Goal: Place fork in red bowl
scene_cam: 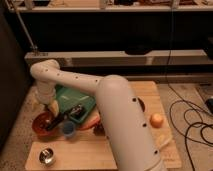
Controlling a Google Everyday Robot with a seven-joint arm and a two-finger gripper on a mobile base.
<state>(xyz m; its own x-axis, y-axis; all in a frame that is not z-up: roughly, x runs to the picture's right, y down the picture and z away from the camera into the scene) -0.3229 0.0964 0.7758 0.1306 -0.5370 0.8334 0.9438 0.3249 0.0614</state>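
One white robot arm's gripper (54,111) hangs over the round orange-red bowl (39,129) on the wooden table (85,150).

Arm outstretched, claw (52,121) low.

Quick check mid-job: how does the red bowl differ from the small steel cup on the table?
The red bowl is orange-red with a darker inside; the steel cup is shiny silver. The bowl is clearly wider than the cup. The gripper is at the bowl, while the cup stands alone near the table's front edge. Both are round, upright and on the left side.
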